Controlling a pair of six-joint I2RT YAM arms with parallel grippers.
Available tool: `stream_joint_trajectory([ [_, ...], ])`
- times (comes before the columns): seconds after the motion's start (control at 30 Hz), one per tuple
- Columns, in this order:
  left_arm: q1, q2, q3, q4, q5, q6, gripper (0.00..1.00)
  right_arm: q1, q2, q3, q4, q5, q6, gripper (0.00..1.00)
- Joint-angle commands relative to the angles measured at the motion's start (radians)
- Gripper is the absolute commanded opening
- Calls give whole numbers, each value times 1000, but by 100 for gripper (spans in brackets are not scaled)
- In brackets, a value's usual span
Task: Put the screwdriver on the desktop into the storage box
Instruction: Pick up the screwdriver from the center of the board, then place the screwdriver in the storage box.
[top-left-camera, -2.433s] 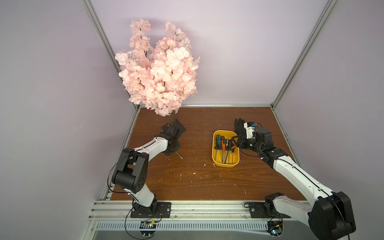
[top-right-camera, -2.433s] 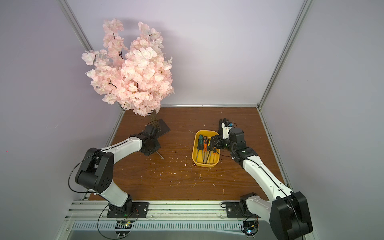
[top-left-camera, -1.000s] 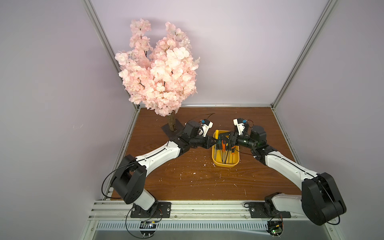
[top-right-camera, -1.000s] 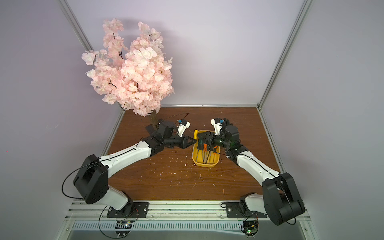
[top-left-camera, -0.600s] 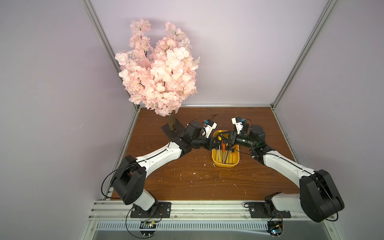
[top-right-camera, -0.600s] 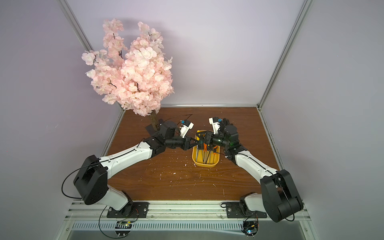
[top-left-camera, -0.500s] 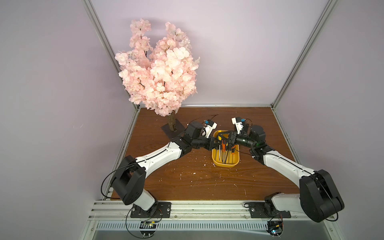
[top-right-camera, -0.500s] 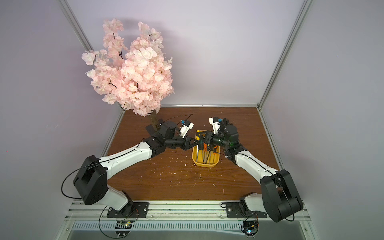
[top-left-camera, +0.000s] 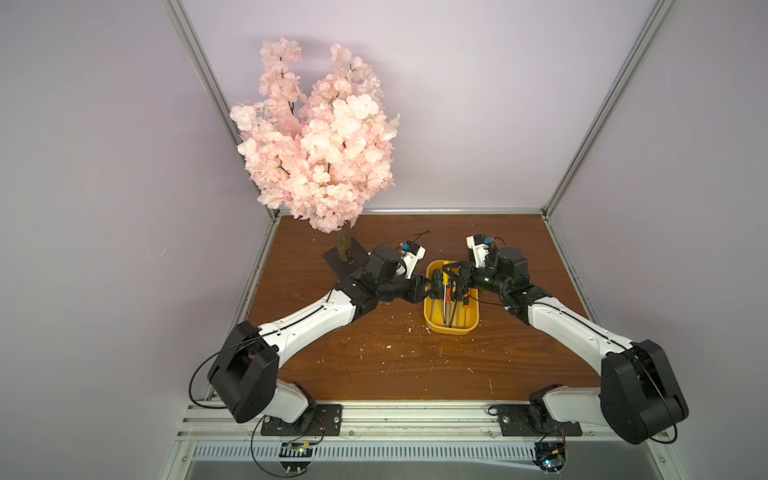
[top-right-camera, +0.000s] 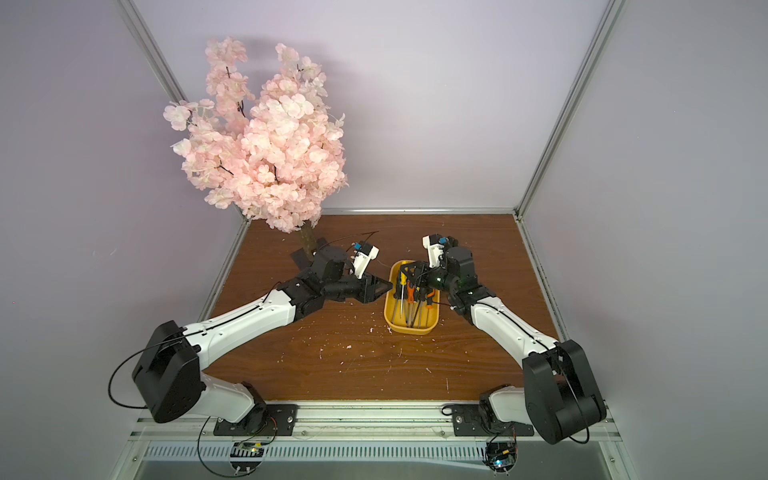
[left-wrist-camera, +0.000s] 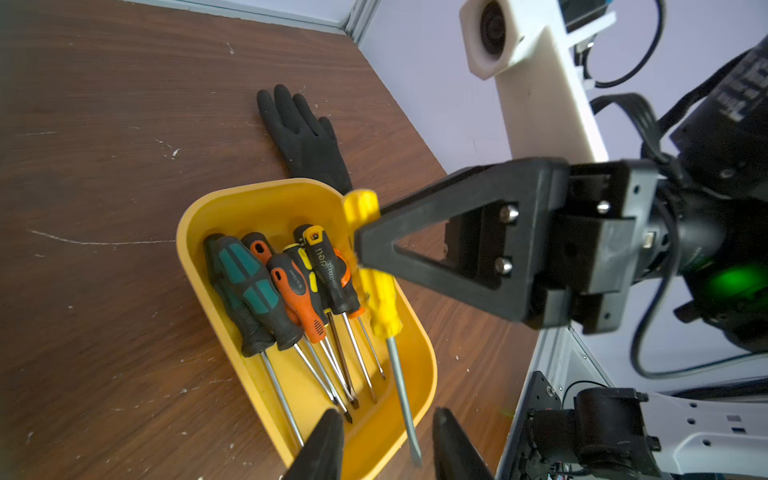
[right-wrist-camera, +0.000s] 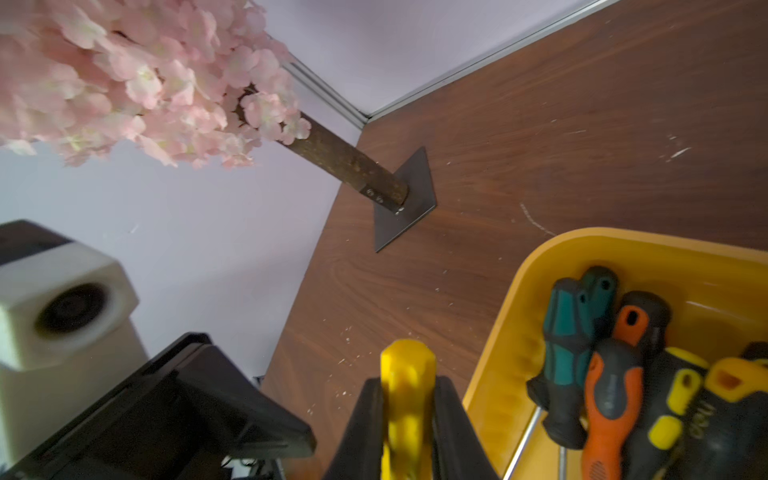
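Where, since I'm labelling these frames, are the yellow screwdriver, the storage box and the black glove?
yellow screwdriver (left-wrist-camera: 381, 301), left wrist view, on its handle.
storage box (left-wrist-camera: 266, 203), left wrist view, on its inner wall.
black glove (left-wrist-camera: 311, 153), left wrist view, on its palm.

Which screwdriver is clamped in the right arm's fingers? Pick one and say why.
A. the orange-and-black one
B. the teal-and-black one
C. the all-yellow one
C: the right fingers are shut on the handle of the yellow screwdriver, which hangs over the storage box.

Right gripper (top-right-camera: 406, 275) holds yellow screwdriver (top-right-camera: 402, 286) over storage box (top-right-camera: 409, 331); left gripper (top-right-camera: 384, 286) just beside box.
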Motion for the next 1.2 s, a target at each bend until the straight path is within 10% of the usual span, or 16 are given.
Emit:
stream_joint_trajectory([
  [0.0,17,-34,-32,-22,-53,-7,41,-4,27,52,-109,135,-100,10],
  [0.97,49,-89,-96,-36,-113,-46,42,2,163,57,-186,325,-158,42],
  [1.17,87,-121,-111,-71,-219,-64,63,3,89,94,-230,362,-210,60],
])
